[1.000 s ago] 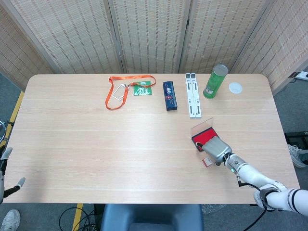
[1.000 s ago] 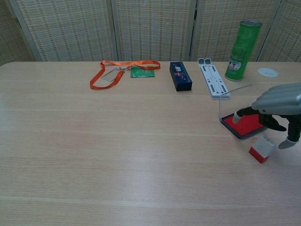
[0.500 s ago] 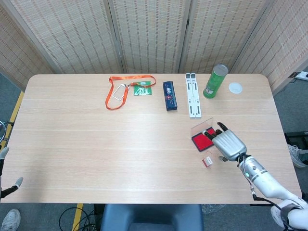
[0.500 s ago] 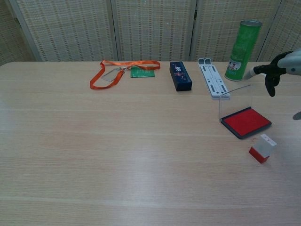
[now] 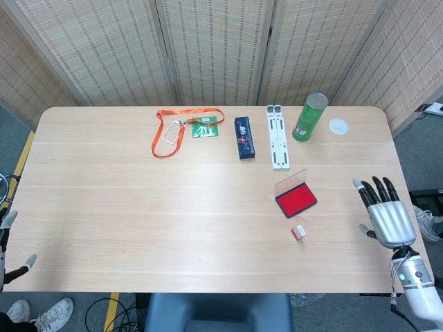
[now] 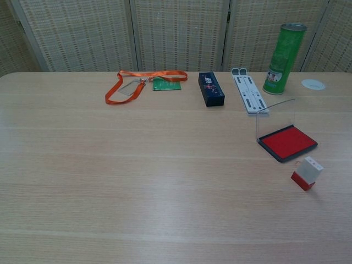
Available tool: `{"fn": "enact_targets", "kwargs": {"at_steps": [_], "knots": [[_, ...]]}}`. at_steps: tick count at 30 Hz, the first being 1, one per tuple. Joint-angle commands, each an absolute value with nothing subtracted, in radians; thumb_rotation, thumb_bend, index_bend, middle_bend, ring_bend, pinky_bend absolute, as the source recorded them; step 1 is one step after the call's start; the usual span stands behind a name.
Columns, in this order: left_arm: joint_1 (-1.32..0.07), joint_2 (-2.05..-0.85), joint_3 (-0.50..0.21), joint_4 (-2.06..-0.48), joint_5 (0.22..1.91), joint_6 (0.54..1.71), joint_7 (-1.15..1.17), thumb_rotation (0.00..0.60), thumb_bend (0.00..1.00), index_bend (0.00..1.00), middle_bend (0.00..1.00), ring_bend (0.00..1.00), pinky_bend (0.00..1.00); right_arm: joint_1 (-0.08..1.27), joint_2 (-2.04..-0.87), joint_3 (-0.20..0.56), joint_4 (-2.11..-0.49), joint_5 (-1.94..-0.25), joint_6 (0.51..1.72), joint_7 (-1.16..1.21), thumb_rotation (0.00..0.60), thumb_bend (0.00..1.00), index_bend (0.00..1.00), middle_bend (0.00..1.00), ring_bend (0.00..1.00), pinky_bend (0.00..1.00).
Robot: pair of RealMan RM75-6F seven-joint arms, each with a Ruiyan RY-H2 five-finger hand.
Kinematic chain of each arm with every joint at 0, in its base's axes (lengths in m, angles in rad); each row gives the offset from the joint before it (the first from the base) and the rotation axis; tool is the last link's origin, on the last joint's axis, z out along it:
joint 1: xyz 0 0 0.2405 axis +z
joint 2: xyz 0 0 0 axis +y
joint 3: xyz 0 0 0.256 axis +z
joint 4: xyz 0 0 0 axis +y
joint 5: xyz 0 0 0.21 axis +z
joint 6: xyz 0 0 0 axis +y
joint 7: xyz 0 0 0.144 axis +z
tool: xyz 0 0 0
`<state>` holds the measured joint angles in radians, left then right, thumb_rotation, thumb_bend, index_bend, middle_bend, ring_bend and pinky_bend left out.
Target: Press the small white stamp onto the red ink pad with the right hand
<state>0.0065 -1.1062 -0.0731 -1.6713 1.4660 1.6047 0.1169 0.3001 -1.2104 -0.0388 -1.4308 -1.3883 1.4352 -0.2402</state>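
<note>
Here the small white stamp (image 5: 299,231) lies tilted on the table, well apart from the empty, spread-fingered right hand (image 5: 387,216).

1. A light wooden table (image 5: 138,207) carries everything.
2. Along its far side lie an orange lanyard (image 5: 169,128) with a green card (image 5: 205,129), a dark blue box (image 5: 243,137), a white folding stand (image 5: 277,136), an upright green can (image 5: 309,117) and a white disc (image 5: 338,125).
3. Nearer — the open red ink pad (image 5: 295,200), its clear lid raised.
4. Just beside it, apart — the small white stamp (image 5: 299,231), tilted on its red base.
</note>
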Motion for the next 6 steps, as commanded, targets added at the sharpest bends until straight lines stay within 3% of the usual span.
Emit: {"fn": "enact_targets", "kwargs": {"at_steps": [1,6], "knots": [[-0.003,-1.100,-0.075,-1.662,1.468,1.589,0.088,0.600,0.23,0.00,0.06,0.08,0.26,0.240,-1.242,-0.019,-1.410,-1.376,1.501,-0.243,0.600,0.12,0.01,0.13,0.07,0.00],[-0.019,-1.094,-0.079,-1.648,1.464,1.560,0.054,0.600,0.23,0.00,0.06,0.08,0.26,0.210,-1.220,-0.014,-1.441,-1.386,1.512,-0.216,0.600,0.12,0.01,0.13,0.06,0.00]]}}
